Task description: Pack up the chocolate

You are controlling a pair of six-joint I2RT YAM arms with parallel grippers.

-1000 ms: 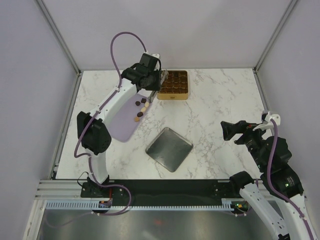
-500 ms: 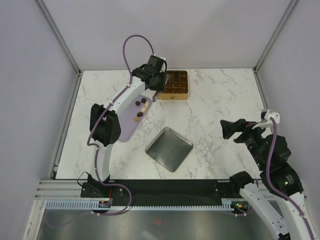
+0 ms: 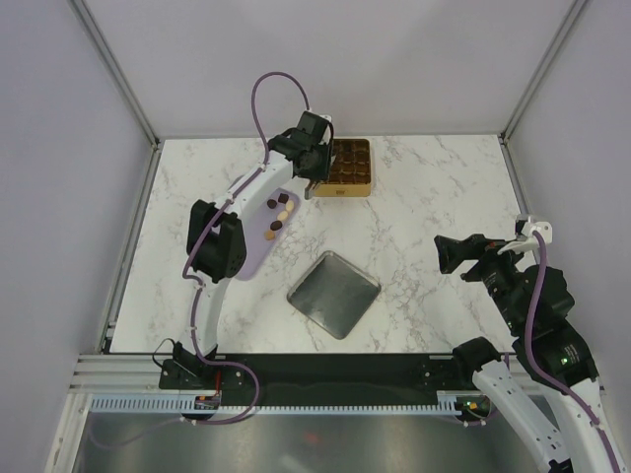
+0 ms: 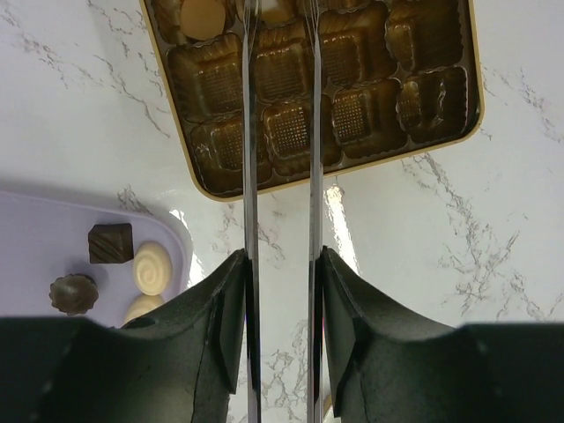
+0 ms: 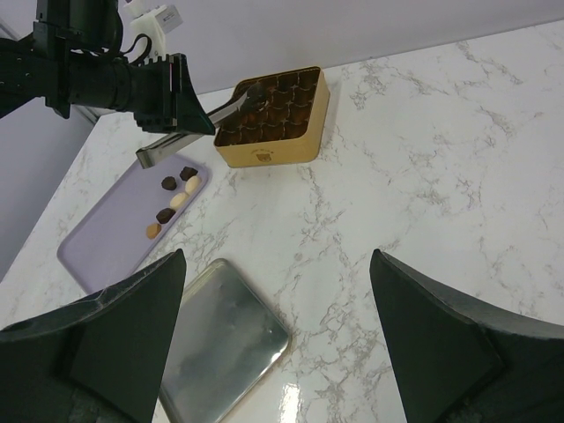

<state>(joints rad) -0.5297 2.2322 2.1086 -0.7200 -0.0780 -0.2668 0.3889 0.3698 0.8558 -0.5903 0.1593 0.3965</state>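
The chocolate lies as several small dark and pale pieces on the lilac board; four show in the left wrist view. My left gripper is shut on metal tongs, whose two blades reach over the gold tin and run out of frame. One pale piece sits in a cell of the tin, and another shows between the blades. From the right wrist view, the tongs point into the tin. My right gripper hangs open and empty, far right.
A flat silver lid lies on the marble in front of the board and tin. The tin stands near the back wall. The enclosure walls close in the table's left, back and right edges.
My left arm has come down, carrying the tongs lower over the tin. The right arm has not moved.
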